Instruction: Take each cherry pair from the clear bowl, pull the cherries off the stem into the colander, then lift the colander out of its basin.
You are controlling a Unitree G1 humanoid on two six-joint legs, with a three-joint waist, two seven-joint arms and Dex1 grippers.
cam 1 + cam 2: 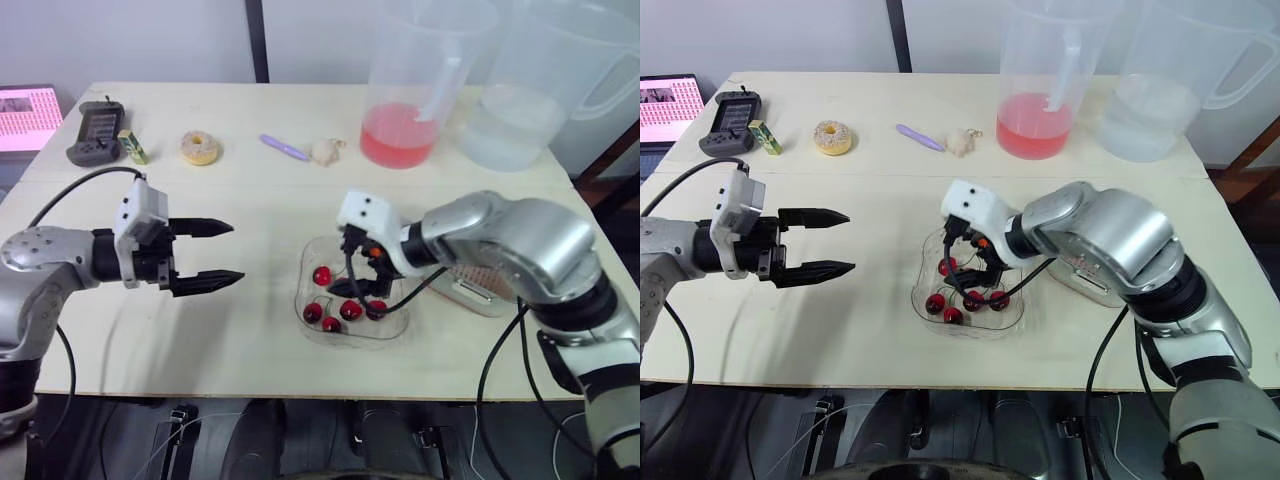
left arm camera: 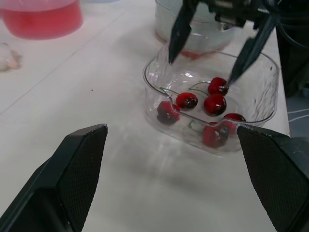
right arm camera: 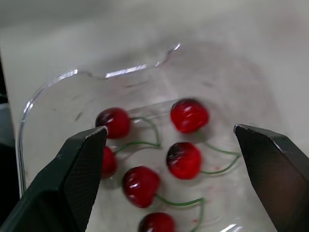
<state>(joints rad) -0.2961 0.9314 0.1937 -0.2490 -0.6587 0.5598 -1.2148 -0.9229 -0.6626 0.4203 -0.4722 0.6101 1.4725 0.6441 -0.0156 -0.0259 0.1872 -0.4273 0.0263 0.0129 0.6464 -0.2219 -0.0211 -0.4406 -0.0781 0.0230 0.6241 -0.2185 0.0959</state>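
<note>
R pincer wide open, empty, tips down in clear bowl centre-low of frame, over cherries. L pincer open, empty, frame left. Mid-right, colander mostly hidden behind R arm. R wrist view shows stems.

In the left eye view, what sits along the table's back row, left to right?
Black handheld device, small green box, doughnut, purple stick, pale garlic-like lump, pitcher of red liquid, pitcher of clear liquid.
</note>
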